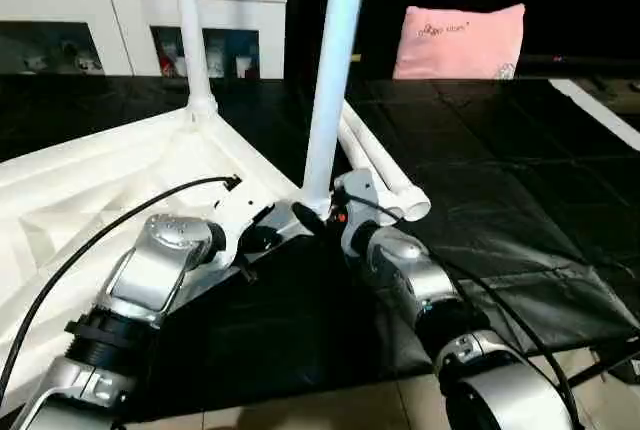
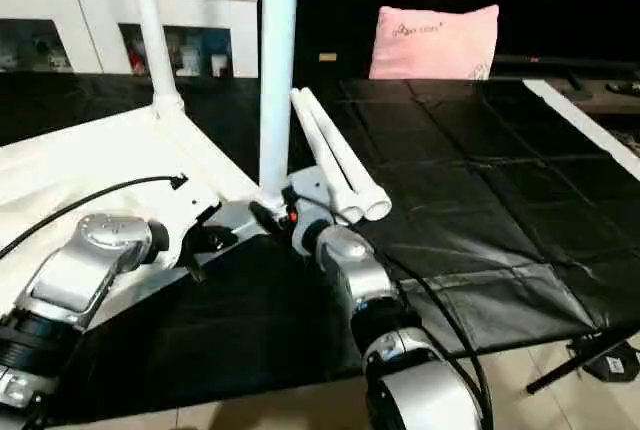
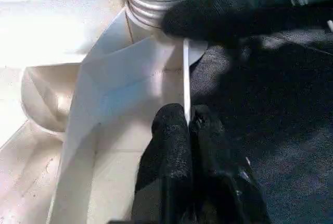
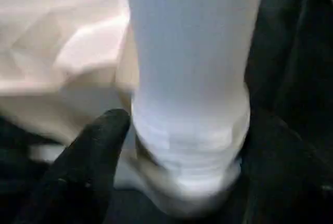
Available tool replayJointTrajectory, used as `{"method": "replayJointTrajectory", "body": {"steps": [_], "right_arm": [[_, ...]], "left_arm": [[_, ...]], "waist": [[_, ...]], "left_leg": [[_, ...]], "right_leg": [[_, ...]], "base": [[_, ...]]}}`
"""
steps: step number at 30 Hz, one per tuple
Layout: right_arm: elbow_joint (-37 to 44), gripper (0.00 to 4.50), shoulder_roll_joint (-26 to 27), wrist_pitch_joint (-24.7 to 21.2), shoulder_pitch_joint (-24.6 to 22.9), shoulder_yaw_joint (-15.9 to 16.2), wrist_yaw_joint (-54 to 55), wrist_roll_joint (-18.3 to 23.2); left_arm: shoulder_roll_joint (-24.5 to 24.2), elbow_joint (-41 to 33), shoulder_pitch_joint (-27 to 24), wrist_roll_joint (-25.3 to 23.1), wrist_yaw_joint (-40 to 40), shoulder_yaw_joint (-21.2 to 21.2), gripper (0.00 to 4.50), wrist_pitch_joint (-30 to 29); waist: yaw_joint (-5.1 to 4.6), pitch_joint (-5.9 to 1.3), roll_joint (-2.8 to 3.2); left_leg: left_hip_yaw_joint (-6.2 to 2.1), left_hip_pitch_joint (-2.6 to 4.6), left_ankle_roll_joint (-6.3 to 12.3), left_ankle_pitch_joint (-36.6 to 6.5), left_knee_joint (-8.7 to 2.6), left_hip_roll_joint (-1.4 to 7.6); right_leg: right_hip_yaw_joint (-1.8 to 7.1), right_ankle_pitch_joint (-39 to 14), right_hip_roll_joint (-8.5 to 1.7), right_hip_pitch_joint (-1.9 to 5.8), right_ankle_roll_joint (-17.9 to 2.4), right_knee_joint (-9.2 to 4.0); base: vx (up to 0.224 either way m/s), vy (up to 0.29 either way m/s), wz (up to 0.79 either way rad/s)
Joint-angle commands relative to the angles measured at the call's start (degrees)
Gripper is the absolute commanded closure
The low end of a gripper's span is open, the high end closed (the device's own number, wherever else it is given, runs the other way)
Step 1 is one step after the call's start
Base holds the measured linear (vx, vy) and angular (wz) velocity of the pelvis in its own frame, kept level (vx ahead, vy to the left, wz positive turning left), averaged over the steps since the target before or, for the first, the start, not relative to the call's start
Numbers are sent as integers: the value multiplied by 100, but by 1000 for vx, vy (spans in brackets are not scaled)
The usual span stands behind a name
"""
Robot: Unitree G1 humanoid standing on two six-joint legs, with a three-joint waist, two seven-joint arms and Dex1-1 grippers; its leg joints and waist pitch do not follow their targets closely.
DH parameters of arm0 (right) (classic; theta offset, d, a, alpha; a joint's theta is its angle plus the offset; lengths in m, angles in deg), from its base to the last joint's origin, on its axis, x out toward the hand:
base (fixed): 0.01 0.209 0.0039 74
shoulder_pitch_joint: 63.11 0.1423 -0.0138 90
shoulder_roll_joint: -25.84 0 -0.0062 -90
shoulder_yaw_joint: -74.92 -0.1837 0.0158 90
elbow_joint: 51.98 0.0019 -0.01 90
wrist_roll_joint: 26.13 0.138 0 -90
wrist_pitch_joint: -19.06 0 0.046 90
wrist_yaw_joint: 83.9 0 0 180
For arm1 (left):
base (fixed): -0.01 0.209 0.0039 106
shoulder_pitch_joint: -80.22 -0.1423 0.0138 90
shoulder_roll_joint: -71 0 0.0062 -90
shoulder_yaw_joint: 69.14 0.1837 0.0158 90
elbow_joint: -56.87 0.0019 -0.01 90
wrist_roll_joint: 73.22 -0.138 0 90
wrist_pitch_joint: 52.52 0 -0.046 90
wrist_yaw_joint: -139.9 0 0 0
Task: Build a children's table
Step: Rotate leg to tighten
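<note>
The white tabletop (image 1: pixel 80 190) lies underside up on a black mat. Two white legs stand upright in its corner sockets, a far leg (image 1: pixel 190 30) and a near leg (image 1: pixel 330 70). My left gripper (image 3: pixel 187 125) is shut on the thin rim of the tabletop beside the near socket. My right gripper (image 1: pixel 315 215) is at the near leg's ribbed base (image 4: pixel 187 146). Its black fingers (image 4: pixel 93 161) flank the base on both sides, and they look spread rather than clamped.
Two loose white legs (image 1: pixel 385 175) lie side by side on the black mat (image 1: pixel 500 150), just right of the near corner. A white glass-doored cabinet (image 1: pixel 130 10) and a pink pillow (image 1: pixel 460 40) stand at the back. A black cable (image 1: pixel 100 240) arcs over my left forearm.
</note>
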Motion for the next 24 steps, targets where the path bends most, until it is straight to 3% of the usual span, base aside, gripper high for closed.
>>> {"method": "replayJointTrajectory", "body": {"steps": [1,5,9,14,18,21,24], "right_arm": [[-79,36,26,-149,-167,126,-308,-10],[340,6,-233,-32,-388,139,-737,54],[849,2,-558,51,-669,241,-1233,78],[1992,2,-1204,-259,-1120,230,-1999,367],[2366,2,-1488,-278,-1192,247,-2373,421],[2624,2,-1720,-340,-1213,321,-2707,435],[2831,2,-1943,-411,-1199,429,-3058,442]], "left_arm": [[34,26,247,-67,32,97,450,247],[-91,205,294,-61,-53,112,450,461],[-230,364,331,-55,-285,183,450,751],[-639,637,328,-82,-993,424,450,1585],[-839,779,312,-83,-1361,535,450,2048],[-1034,802,256,-9,-1807,632,450,2374],[-1232,883,247,30,-2228,716,450,2708]], "waist": [[-35,-263,128],[1,-265,183],[-1,-296,164],[2,-337,173],[4,-353,161],[-4,-353,129],[-3,-343,121]], "left_leg": [[2,-21,9,-2022,-471,79],[30,-67,63,-1660,-478,103],[14,-166,107,-1320,-506,115],[46,-152,184,-814,-468,130],[61,-161,273,-504,-436,129],[85,-145,329,-321,-415,128],[87,-143,350,-359,-421,134]], "right_leg": [[308,-3227,-392,162,-228,-701],[317,-2774,-374,171,-387,-669],[310,-2291,-370,271,-447,-600],[327,-1115,-344,304,-840,-476],[330,-508,-345,340,-1021,-396],[339,-213,-349,341,-1146,-361],[338,-355,-360,350,-1143,-367]], "base": [[0,0,0],[0,0,0],[0,0,0],[0,0,0],[14,5,0],[0,0,0],[0,0,0]]}}
